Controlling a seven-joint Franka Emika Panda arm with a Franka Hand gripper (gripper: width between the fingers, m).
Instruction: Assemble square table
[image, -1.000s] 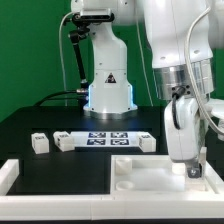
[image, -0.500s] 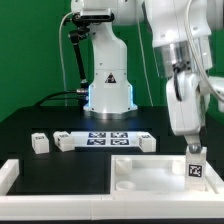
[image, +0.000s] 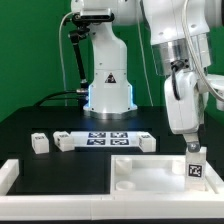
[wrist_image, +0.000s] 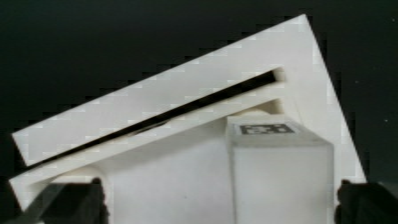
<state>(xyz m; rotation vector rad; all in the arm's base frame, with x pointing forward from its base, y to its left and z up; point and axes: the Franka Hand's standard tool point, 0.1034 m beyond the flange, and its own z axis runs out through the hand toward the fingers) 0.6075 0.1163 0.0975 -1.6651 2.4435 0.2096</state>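
The white square table panel (image: 155, 182) lies recessed side up at the front of the exterior view's right. A short white block leg (image: 194, 167) with a marker tag stands upright in its near right corner. My gripper (image: 189, 144) hangs open just above the leg's top, not touching it. In the wrist view the leg (wrist_image: 249, 170) stands between my two dark fingers (wrist_image: 71, 200), with a gap on each side, and the panel's corner (wrist_image: 214, 85) lies beyond it.
Two loose white legs (image: 39, 143) (image: 65, 141) and a third (image: 146, 141) lie beside the marker board (image: 105, 139) at mid-table. A long white bar (image: 12, 176) edges the front left. The robot's base (image: 108, 88) stands behind.
My gripper let go of the leg, opened fully and rose a little. The leg stays upright in the panel's corner.
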